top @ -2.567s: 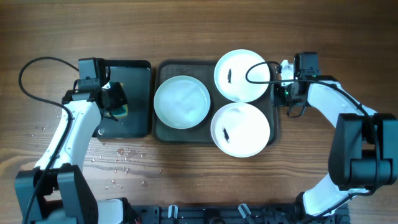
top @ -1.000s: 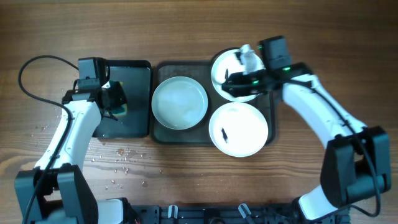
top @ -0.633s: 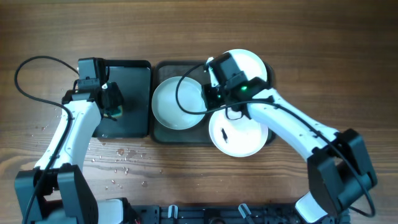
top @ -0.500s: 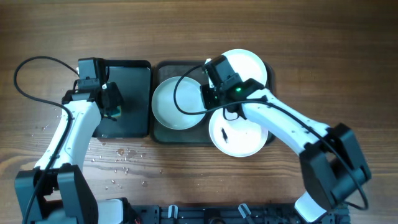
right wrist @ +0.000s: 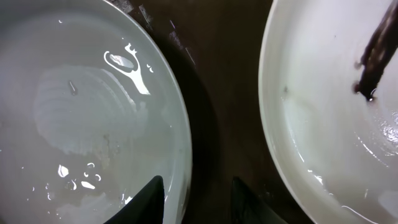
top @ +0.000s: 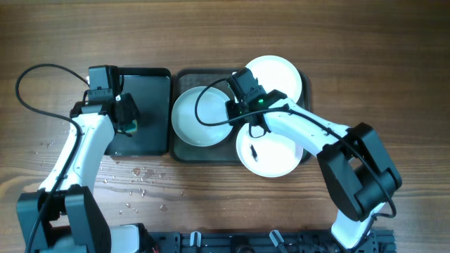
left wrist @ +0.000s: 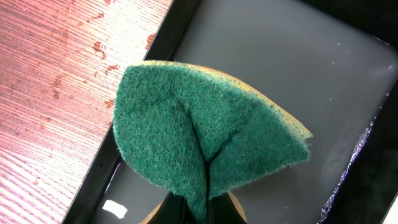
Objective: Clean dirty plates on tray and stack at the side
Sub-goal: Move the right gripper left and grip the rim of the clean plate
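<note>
Plates: three, round and white, all lying on the tray [top: 186, 150], none stacked. Left plate [top: 202, 118] sits at the tray's left end; its surface is wet and glossy, with streaks and small droplets showing in the right wrist view [right wrist: 81, 112]. Lower right plate [top: 275, 151] carries a small dark smear [top: 254, 150] near its middle. Upper right plate [top: 280, 74] lies at the tray's far right corner, its near-left part covered by the right arm.

Right gripper [top: 235, 112] reaches in from the right, low over the left plate's right rim. Wrist view: gripper [right wrist: 196, 199] with fingers apart, one finger [right wrist: 148, 198] over the plate's inside, the other over the dark tray floor [right wrist: 217, 93], the rim between them. Contact with the rim cannot be made out. A second plate [right wrist: 323, 143] with a dark smear [right wrist: 375, 53] lies just beside it across a strip of tray; which of the two right plates it is, I cannot tell.

Left gripper [top: 127, 116] hangs over the smaller black tray [top: 151, 88], left of the big tray, clamped on a folded green sponge [left wrist: 199, 137] with a yellow backing. Black tray floor looks wet. Water drops [top: 135, 184] scattered on the wooden tabletop [top: 225, 35] near the left arm.
</note>
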### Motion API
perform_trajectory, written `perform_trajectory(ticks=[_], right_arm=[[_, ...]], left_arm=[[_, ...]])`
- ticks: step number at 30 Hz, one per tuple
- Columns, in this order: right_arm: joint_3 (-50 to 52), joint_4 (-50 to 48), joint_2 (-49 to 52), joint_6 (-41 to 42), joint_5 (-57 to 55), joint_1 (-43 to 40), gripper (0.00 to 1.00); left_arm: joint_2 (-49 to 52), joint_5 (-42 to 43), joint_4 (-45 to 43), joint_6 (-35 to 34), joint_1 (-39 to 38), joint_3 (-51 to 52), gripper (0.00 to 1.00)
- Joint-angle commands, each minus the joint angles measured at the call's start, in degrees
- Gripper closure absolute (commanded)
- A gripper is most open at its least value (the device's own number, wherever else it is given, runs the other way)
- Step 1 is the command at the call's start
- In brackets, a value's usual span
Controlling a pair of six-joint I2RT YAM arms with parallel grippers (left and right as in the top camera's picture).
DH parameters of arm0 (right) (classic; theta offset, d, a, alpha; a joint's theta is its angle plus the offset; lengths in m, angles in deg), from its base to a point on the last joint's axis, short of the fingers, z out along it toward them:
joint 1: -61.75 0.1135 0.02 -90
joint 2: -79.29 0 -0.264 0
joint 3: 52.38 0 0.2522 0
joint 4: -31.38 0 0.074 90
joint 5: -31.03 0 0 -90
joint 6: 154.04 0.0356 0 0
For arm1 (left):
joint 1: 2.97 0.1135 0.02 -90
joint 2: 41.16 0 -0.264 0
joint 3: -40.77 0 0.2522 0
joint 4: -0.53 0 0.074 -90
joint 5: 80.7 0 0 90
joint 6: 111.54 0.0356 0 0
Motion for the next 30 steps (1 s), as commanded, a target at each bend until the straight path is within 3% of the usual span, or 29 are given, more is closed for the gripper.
perform_trajectory(ticks=[1, 11, 13, 16, 19, 22, 30], right_arm=[[-0.1, -0.2, 1.6, 1.2, 1.3, 0.2, 0.68], [-0.1, -0.2, 2.4, 1.7, 3.5, 0.2, 0.76], [-0.1, -0.3, 2.4, 1.7, 3.7, 0.2, 0.8], [-0.1, -0.3, 2.4, 1.7, 3.7, 0.2, 0.95], [-0.1, -0.2, 2.4, 1.7, 5.0, 0.2, 0.95], [-0.1, 0.1, 2.4, 2.0, 6.3, 0.2, 0.84], [2.0, -2.3, 2.7, 4.3, 6.2, 0.3, 0.86]], left_arm=[[-0.1, -0.5, -0.2, -0.9, 0.2, 0.3, 0.96], [-0.1, 0.2, -0.2, -0.9, 0.2, 0.3, 0.96], [-0.1, 0.2, -0.2, -0.9, 0.2, 0.3, 0.96], [-0.1, 0.2, -0.2, -0.9, 0.2, 0.3, 0.96], [-0.1, 0.2, -0.2, -0.9, 0.2, 0.3, 0.96], [-0.1, 0.2, -0.2, -0.9, 0.2, 0.3, 0.96], [-0.1, 0.6, -0.2, -0.9, 0.2, 0.3, 0.96]])
